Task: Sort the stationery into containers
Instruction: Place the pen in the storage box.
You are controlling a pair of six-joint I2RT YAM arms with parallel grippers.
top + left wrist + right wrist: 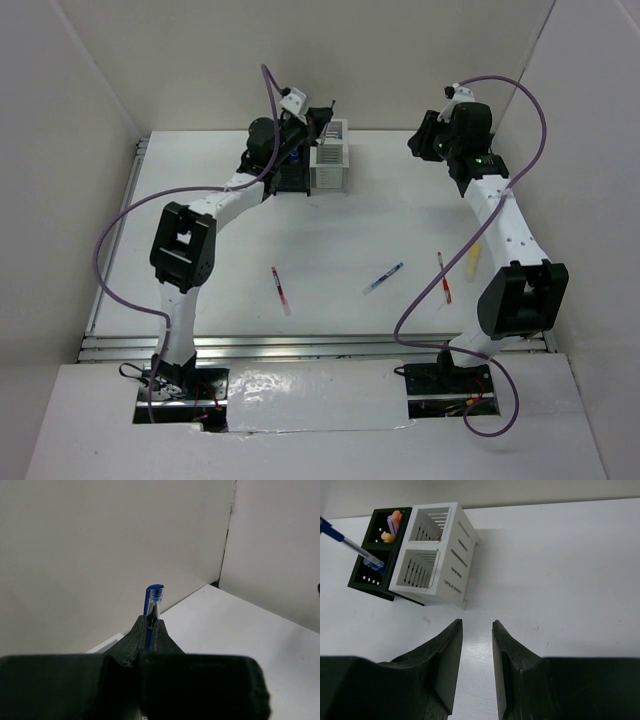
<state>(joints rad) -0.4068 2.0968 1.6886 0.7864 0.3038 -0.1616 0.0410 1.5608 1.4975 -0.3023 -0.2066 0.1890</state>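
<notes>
- White walls enclose the white table [340,225].
- Left gripper [148,630]: clamped on the held pen [153,597].
- Right gripper [475,640]: jaws apart, empty, near the white box [437,555].
- Black box [372,575]: markers [394,522] in one compartment, a blue item in the other.
- Unsorted on the table: red pen [280,290], blue pen [383,278], second red pen [443,277], yellow marker [472,260].
- Risk: released at this slant, the held pen may catch the rim, lever out, or nudge the boxes.
</notes>
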